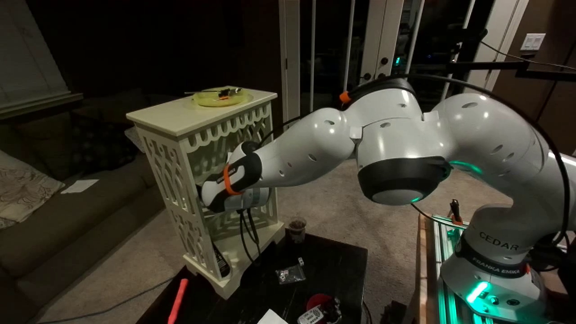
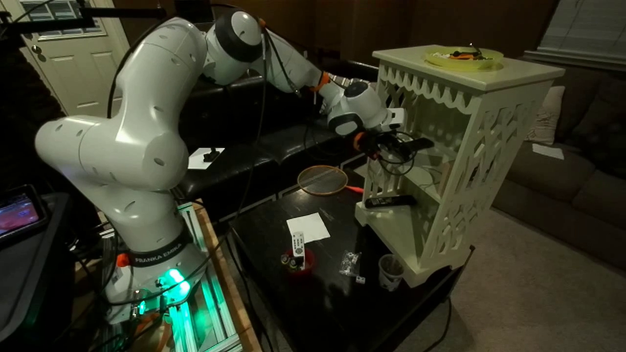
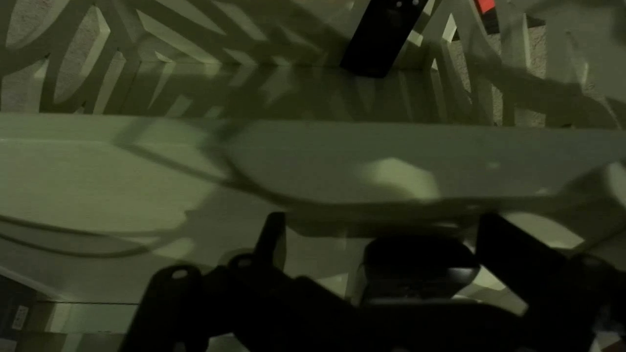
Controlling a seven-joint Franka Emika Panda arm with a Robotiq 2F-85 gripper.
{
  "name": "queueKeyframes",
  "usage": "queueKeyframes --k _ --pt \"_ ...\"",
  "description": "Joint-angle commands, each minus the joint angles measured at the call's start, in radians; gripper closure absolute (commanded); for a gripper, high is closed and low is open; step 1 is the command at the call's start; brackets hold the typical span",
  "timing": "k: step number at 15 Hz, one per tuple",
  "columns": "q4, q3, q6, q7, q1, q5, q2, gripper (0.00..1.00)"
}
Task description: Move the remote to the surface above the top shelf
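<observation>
The remote, flat and black, lies at the side of the stand's lowest board in both exterior views (image 1: 220,261) (image 2: 390,201), beside the lattice. It also shows at the top of the wrist view (image 3: 384,39). The cream top board (image 1: 164,118) (image 2: 523,74) is the stand's flat top. My gripper (image 2: 415,145) reaches into the stand above the middle shelf (image 3: 146,181), higher than the remote. Its fingers (image 3: 384,220) are spread in the wrist view. A dark rounded thing (image 3: 415,274) shows between them, apart from the left finger; I cannot tell what it is.
A yellow ring-like dish (image 1: 213,100) (image 2: 442,61) holding small items stands on the top board. The lattice side (image 2: 499,146) and middle shelf surround my gripper. On the black table are a cup (image 2: 391,274), a small bag (image 2: 350,264), paper (image 2: 310,227) and a white remote (image 2: 298,244).
</observation>
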Motion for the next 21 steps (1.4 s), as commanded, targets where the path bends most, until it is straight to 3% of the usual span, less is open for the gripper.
queueKeyframes --k 1,4,6,11,16,21 --pt "0.093 -0.029 -0.03 0.116 -0.001 -0.038 -0.099 0.0" --pt "0.128 -0.034 -0.057 0.187 -0.015 -0.053 -0.122 0.0" --pt "0.145 -0.03 -0.075 0.2 -0.025 -0.056 -0.127 0.27" --pt "0.142 -0.019 -0.145 0.175 -0.047 -0.052 -0.098 0.63" --pt "0.035 -0.039 -0.222 0.078 -0.039 -0.002 -0.005 0.95" --pt "-0.084 -0.058 -0.361 -0.042 -0.045 0.073 0.111 1.0"
